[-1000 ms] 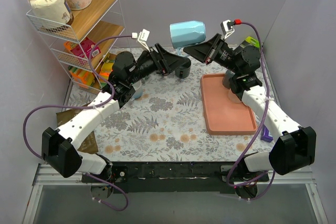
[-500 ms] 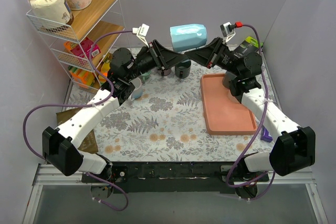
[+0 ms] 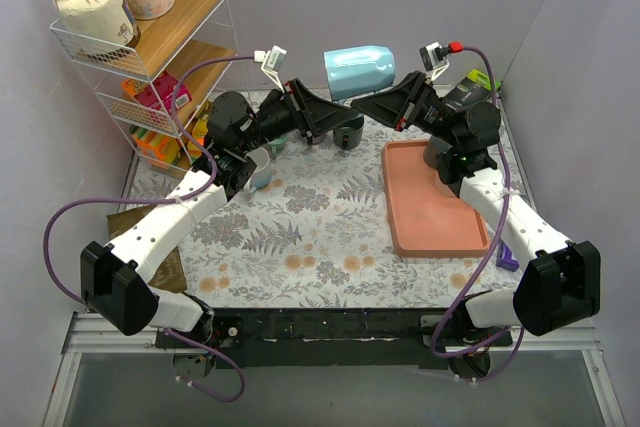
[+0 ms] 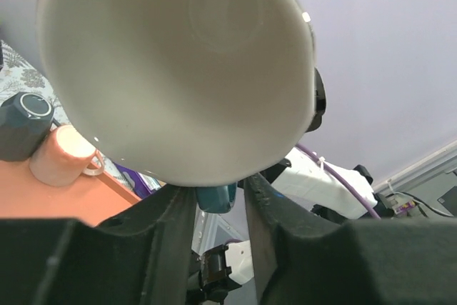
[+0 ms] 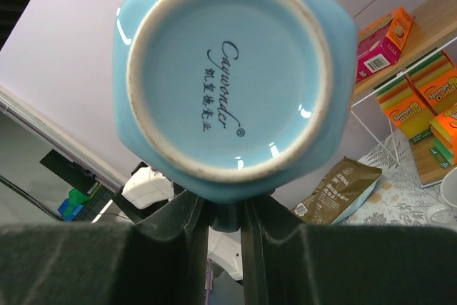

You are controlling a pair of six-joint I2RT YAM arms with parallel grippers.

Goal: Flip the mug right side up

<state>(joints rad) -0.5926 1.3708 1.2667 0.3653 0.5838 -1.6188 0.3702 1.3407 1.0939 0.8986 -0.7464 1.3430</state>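
Left gripper (image 4: 218, 194): closing on the mug's handle (image 4: 215, 198), which doesn't yet fill the gap between the 2 fingers. Right gripper (image 5: 223, 213): clamped, pinching the same lower part of the mug from the opposite end. So there is 1 grip on the handle and another closing, tips meeting under the body.

Mug (image 3: 358, 69): light blue, held in the air on its side, far centre, above the table (image 3: 300, 227) and touching nothing else. Its open white inside faces the left wrist camera and its stamped base faces the right one. The rim points left, the base right, and the handle hangs down.

Handling, my read: glazed ceramic, so rigid, fairly heavy, slick and chippable. The handle is the only positive hold; it stops slip, but the body will swing about it if the pinch is loose. For the upright turn I'd keep 1 gripper firm on the handle and let the other go, since 2 rigid grips would fight each other in rotation.

Set-down hazards: dark mug (image 3: 350, 133) just below the tips, pink tray (image 3: 405, 232) to the right.
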